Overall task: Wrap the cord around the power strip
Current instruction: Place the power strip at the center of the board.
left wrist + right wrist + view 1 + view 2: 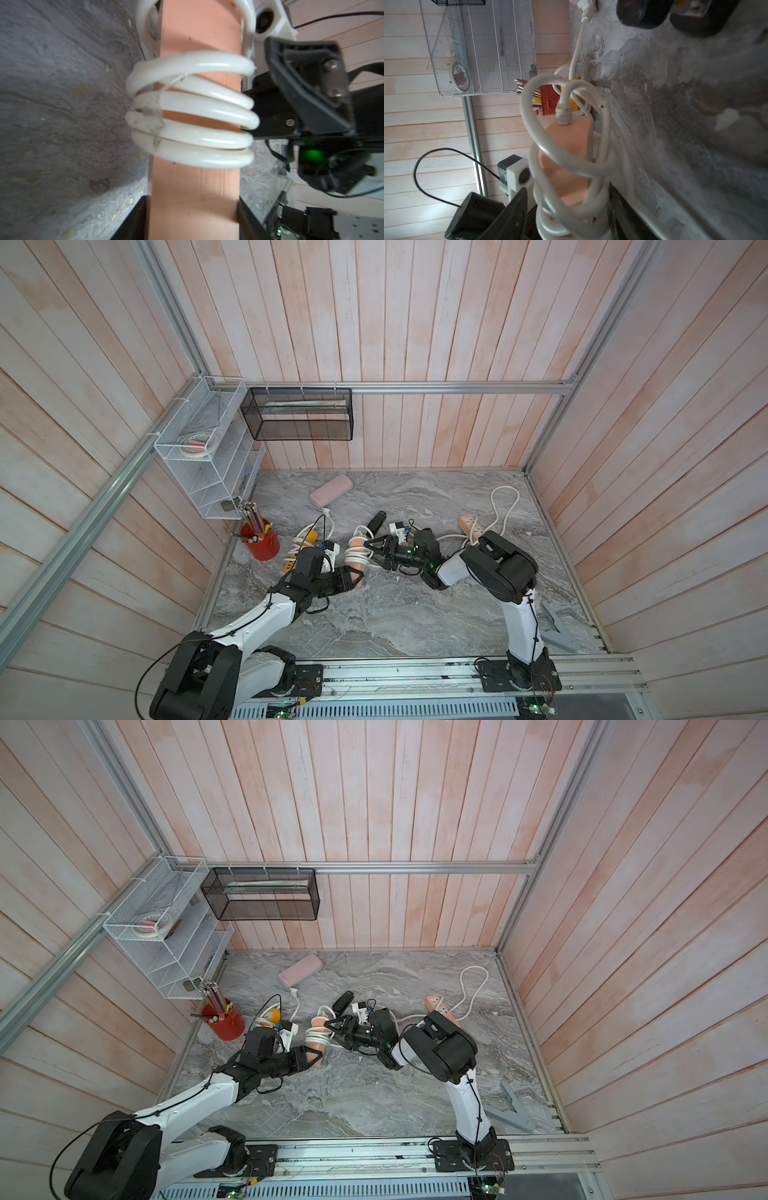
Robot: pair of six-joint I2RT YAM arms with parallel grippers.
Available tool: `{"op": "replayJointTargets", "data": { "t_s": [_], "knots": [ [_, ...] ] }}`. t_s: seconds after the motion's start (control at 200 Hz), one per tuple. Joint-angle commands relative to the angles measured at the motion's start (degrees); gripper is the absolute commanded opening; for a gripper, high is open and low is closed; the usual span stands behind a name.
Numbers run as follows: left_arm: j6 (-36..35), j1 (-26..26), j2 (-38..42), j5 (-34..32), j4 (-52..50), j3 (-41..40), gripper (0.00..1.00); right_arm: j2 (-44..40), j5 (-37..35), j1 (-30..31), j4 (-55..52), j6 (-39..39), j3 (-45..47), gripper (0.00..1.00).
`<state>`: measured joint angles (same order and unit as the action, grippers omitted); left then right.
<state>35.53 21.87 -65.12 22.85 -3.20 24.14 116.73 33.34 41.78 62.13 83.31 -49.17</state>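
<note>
Power strip, perhaps five cord loops, left end effector clamping it, right end effector apart

Both top views look steeply down from high overhead, taking in the whole table from afar. The left wrist view looks out between its fingers, very close along the power strip. The right wrist view, past its own fingers, meets the same cord coils.

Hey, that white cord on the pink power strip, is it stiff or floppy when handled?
The cord looks thick and stiff: its coils hold rounded loops off the power strip. Likely springy, so loose turns may unwind. Its glossy jacket probably slides.
</note>
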Motion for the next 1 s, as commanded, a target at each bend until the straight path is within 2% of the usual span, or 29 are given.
{"op": "replayJointTargets", "data": {
  "t_s": [0.0,0.135,0.235,0.33,0.455,0.525,0.605,0.83,0.99],
  "knots": [
    [-1.62,2.60,0.14,-13.72,-7.62,1.15,0.17,-8.35,-6.79,-0.70,-18.06,-11.26,-0.82,0.68],
    [-1.66,7.39,-2.65,-21.82,-8.79,2.24,0.17,-15.83,-13.41,-1.75,-35.11,-19.89,-2.03,0.70],
    [-2.57,12.22,-8.41,-26.21,-10.94,4.25,0.17,-19.31,-15.53,-2.94,-41.28,-24.71,-2.89,0.70],
    [-2.01,14.27,-11.72,-27.35,-11.87,5.47,0.22,-20.42,-16.94,-4.00,-45.97,-28.51,-3.78,0.70],
    [-1.90,14.35,-10.34,-28.47,-13.27,6.75,0.36,-20.34,-18.02,-4.40,-47.66,-30.31,-3.79,0.70],
    [-2.38,14.34,-9.38,-28.30,-14.50,8.07,0.49,-19.95,-18.15,-4.40,-47.70,-30.46,-3.93,0.70],
    [-2.90,14.34,-8.89,-28.04,-15.99,9.87,0.59,-19.71,-19.28,-4.43,-48.81,-31.33,-4.70,0.70],
    [-3.14,13.74,-7.51,-27.62,-18.65,11.36,0.73,-20.35,-22.32,-4.80,-53.84,-35.97,-7.31,0.70],
    [-4.05,13.16,-4.90,-25.23,-18.76,13.13,0.80,-19.89,-22.18,-5.04,-54.49,-36.74,-7.78,0.70]
  ]
}}
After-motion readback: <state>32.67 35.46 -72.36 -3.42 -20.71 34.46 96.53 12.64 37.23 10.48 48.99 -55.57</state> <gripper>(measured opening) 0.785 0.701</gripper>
